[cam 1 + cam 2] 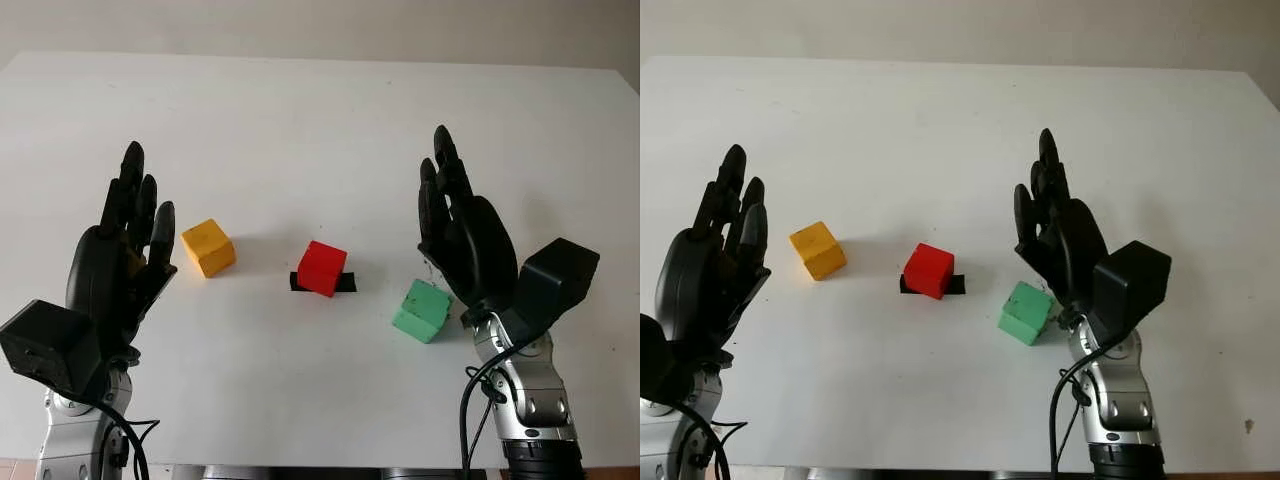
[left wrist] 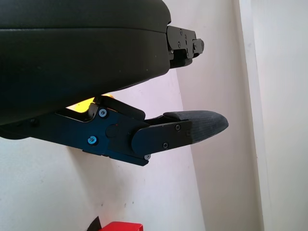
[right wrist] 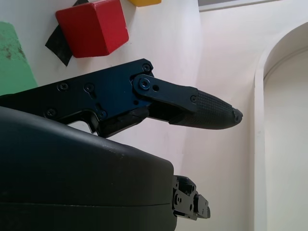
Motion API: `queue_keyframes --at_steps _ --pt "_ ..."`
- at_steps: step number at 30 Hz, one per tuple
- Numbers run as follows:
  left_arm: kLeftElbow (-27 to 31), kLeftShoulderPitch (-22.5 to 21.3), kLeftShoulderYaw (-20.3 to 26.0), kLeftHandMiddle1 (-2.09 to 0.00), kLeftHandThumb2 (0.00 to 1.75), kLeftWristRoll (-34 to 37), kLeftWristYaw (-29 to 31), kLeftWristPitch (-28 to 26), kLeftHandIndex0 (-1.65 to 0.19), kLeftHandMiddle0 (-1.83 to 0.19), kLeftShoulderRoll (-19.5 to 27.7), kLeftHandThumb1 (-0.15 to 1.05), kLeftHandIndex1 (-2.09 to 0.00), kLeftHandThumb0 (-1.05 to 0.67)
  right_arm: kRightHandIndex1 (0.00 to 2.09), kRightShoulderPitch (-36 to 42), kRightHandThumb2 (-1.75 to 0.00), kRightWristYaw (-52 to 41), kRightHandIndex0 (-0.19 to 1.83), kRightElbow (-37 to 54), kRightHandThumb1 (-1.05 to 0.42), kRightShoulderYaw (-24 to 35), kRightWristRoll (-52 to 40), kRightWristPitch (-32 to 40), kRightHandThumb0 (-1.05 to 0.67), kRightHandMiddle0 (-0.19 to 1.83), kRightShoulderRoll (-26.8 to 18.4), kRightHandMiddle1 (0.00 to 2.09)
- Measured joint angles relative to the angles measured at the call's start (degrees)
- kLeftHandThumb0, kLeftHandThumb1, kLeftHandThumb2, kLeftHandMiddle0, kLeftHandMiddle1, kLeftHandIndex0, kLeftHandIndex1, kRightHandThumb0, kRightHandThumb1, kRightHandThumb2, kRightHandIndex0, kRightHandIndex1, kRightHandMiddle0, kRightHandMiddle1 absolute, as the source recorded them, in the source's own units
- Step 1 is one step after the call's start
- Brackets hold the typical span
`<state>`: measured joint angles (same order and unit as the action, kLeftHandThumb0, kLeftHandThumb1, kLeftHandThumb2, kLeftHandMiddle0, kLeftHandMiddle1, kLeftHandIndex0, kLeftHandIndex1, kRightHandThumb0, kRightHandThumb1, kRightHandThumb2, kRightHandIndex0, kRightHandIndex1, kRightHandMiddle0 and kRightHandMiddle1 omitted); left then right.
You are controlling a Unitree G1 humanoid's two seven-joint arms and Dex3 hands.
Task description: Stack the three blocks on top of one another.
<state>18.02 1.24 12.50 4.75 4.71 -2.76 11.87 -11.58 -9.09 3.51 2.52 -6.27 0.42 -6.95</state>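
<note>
— blocks lie apart on the white counter [image 1: 300, 120], none stacked: yellow block [image 1: 208, 246] at the left, red block [image 1: 322, 267] in the middle on a black patch [image 1: 346, 283], green block [image 1: 423, 310] at the right.

— hands?

— left hand [image 1: 125, 245] open, holding nothing, beside yellow. right hand [image 1: 462, 235] open too, just beside green.

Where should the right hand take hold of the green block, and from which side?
Grip the green block across two opposite side faces, coming from above. It lies apart from the red block, and the open right hand is right beside it.
</note>
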Motion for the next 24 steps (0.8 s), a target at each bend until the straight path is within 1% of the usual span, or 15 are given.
queue_keyframes --at_steps 1,4,6,7,8,10,11,13,15,19,24 --pt "-0.07 -0.01 -0.16 -0.07 0.48 -1.76 -0.44 -0.01 -0.01 -0.02 0.57 1.05 -0.07 -0.64 0.0 0.0 -0.73 0.35 -0.19 -0.12 -1.05 0.02 0.28 -0.56 -0.74 -0.19 0.06 0.0" --pt "-0.34 -0.03 -1.08 -0.09 0.46 -11.45 -3.71 -0.05 -0.09 -0.12 3.13 1.05 -0.09 -0.65 0.0 0.02 -0.74 1.21 -0.19 -0.17 -1.05 0.15 1.23 -0.99 -0.74 -0.19 0.1 0.0" --pt "-0.31 -0.18 -1.6 -0.09 0.39 -16.89 -5.3 -0.81 -0.16 -0.22 4.41 1.05 -0.11 -0.7 0.0 0.03 -0.74 1.32 -0.19 -0.19 -1.05 0.29 1.29 -1.0 -0.74 -0.19 0.1 0.0" --pt "-0.13 -0.37 -1.96 -0.08 0.36 -19.93 -5.89 -2.17 -0.2 -0.23 5.18 1.05 -0.12 -0.72 0.0 0.03 -0.74 1.32 -0.19 -0.19 -1.05 0.34 1.29 -0.99 -0.73 -0.19 0.09 0.0" --pt "0.48 -0.68 -2.65 -0.06 0.3 -24.4 -5.8 -4.86 -0.22 -0.19 6.63 1.05 -0.11 -0.76 0.0 0.05 -0.74 1.32 -0.19 -0.19 -1.05 0.4 1.28 -0.98 -0.73 -0.19 0.09 0.0" --pt "2.16 -1.38 -3.88 -0.05 0.25 -31.97 -4.03 -9.76 -0.24 -0.17 10.0 1.05 -0.1 -0.79 0.0 0.08 -0.74 1.32 -0.19 -0.19 -1.05 0.51 1.18 -0.98 -0.73 -0.19 0.1 0.0" --pt "3.32 -2.06 -4.66 -0.03 0.23 -35.8 -2.32 -12.39 -0.23 -0.13 11.84 1.05 -0.09 -0.83 0.0 0.14 -0.74 1.33 -0.19 -0.19 -1.05 0.68 1.11 -0.97 -0.73 -0.19 0.1 0.0" --pt "5.03 -3.85 -6.84 -0.03 0.2 -43.39 1.52 -16.91 -0.23 -0.1 15.21 1.05 -0.08 -0.87 0.0 0.17 -0.74 1.33 -0.19 -0.18 -1.05 0.79 0.89 -0.89 -0.72 -0.19 0.12 0.0" --pt "6.06 -5.95 -9.31 -0.03 0.18 -49.68 5.03 -20.25 -0.21 -0.06 17.24 1.05 -0.07 -0.9 0.0 0.21 -0.74 1.34 -0.19 -0.17 -1.05 0.83 0.56 -0.74 -0.71 -0.19 0.26 0.0" --pt "6.53 -8.46 -13.94 -0.03 0.17 -58.66 11.5 -24.68 -0.18 -0.03 18.29 1.05 -0.05 -0.93 0.0 0.26 -0.73 1.56 -0.19 -0.14 -1.05 0.83 0.61 -0.74 -0.71 -0.19 0.38 0.0" --pt "6.53 -9.75 -17.4 -0.04 0.2 -63.98 17.49 -27.84 -0.1 0.01 18.12 1.05 -0.02 -0.99 0.0 0.44 -0.7 2.25 -0.19 0.45 -1.05 0.87 1.25 -0.04 -0.71 -0.19 0.37 0.0"
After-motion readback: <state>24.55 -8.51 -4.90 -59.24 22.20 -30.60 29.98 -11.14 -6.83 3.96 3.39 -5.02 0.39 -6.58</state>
